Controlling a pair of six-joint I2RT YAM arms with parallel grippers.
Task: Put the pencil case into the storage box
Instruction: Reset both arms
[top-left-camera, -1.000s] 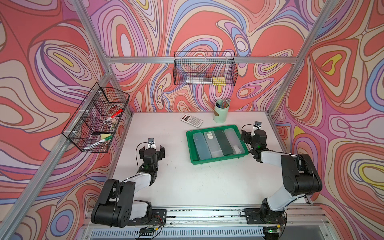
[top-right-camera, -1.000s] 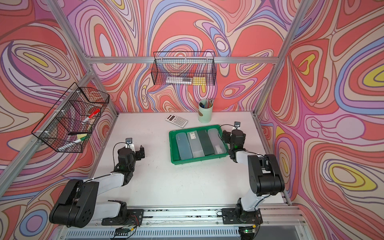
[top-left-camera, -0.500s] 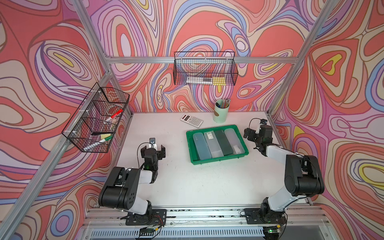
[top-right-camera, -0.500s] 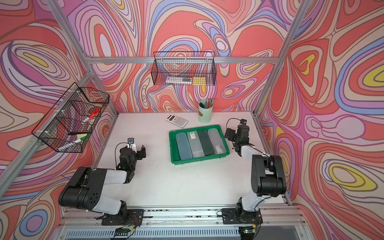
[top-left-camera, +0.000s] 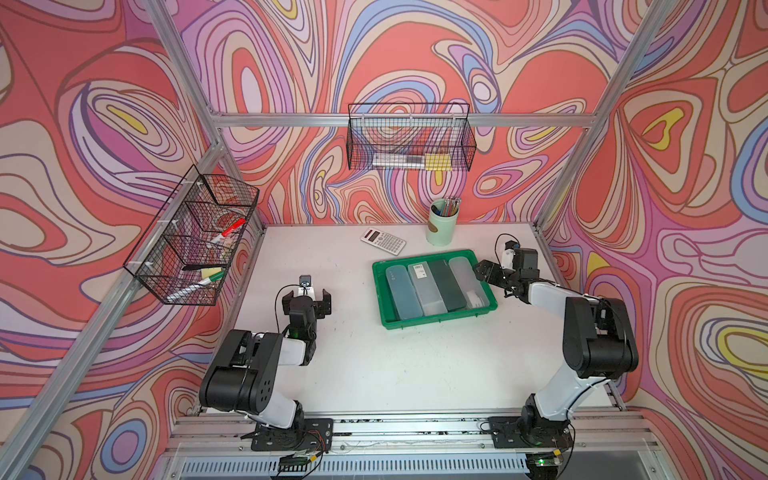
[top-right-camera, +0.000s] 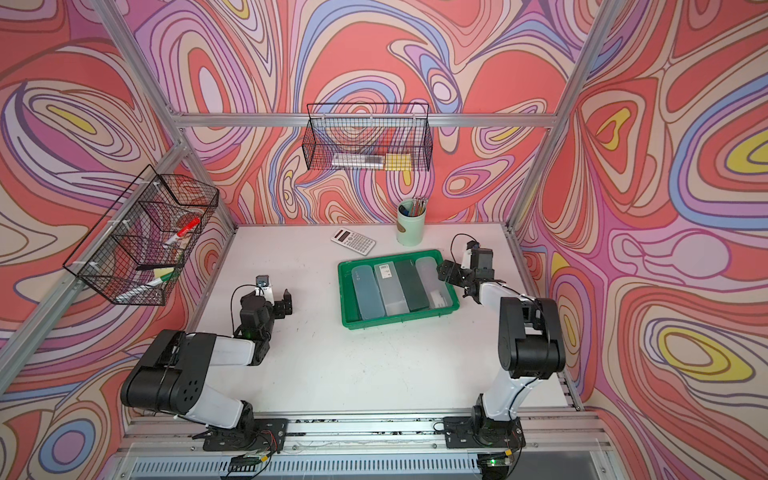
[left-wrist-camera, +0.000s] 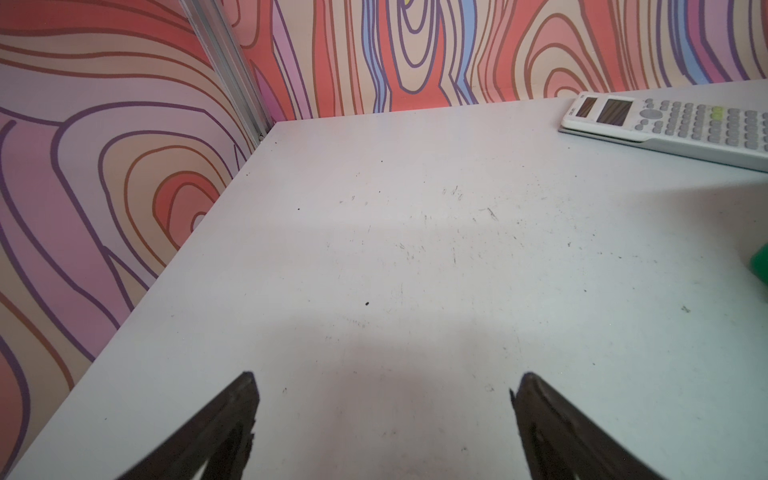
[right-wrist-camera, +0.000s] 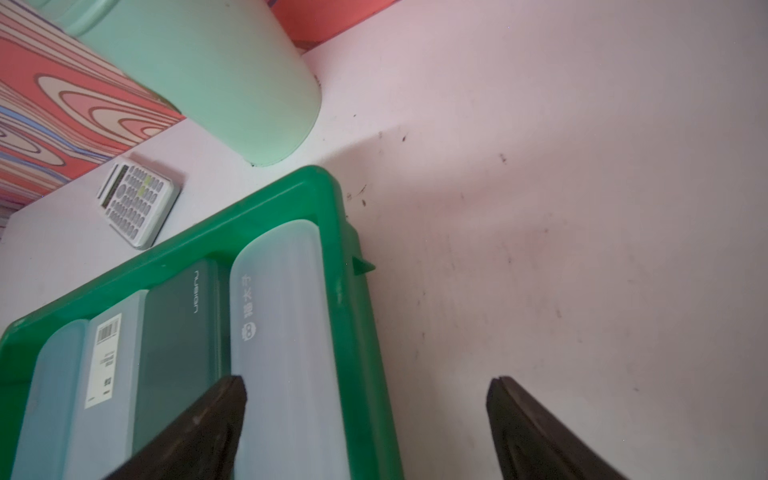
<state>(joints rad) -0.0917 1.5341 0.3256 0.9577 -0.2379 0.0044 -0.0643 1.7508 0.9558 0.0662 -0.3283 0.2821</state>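
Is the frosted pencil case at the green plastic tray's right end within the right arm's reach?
Probably yes: the right gripper hangs open over the bright-green plastic storage box's rim, and nothing covers the frosted pencil case. It lies close between wall and dark green case, so gripping room looks tight.

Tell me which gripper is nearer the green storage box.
Right. The right gripper hovers over the storage box at its side rim; the left gripper sits well apart, off the opposite side.
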